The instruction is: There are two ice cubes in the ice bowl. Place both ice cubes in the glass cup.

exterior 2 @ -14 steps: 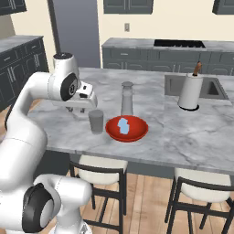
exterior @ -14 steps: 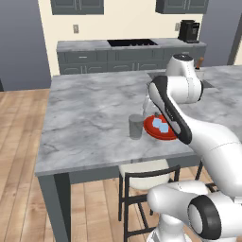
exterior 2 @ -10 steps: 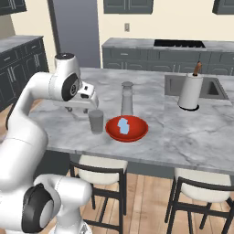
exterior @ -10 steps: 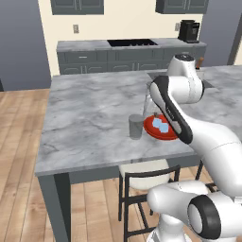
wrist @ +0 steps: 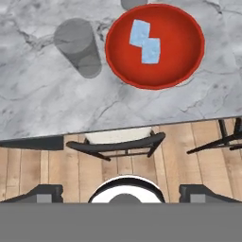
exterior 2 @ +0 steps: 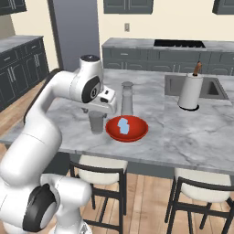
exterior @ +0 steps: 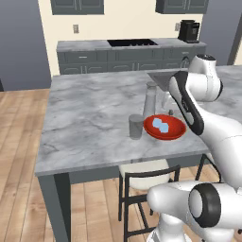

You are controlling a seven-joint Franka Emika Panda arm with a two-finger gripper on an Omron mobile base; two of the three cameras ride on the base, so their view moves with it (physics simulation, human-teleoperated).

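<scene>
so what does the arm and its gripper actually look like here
The arm is glossy white, built of rounded, bulbous segments with dark grey to black joint rings and round end caps. No cables show, but small markings do. The gripper ends in two small dark grey, blocky finger tips, seen in the hand view.

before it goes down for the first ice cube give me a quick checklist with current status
1. Both ice cubes in the ice bowl: ok, touching side by side.
2. Glass cup upright and empty, beside the bowl: ok.
3. Gripper open, holding nothing: ok.
4. Gripper over the cubes: not ok, it looks down past the counter edge at a stool.
5. Tall clear vessel away from the bowl: cannot tell, it stands close behind.
</scene>
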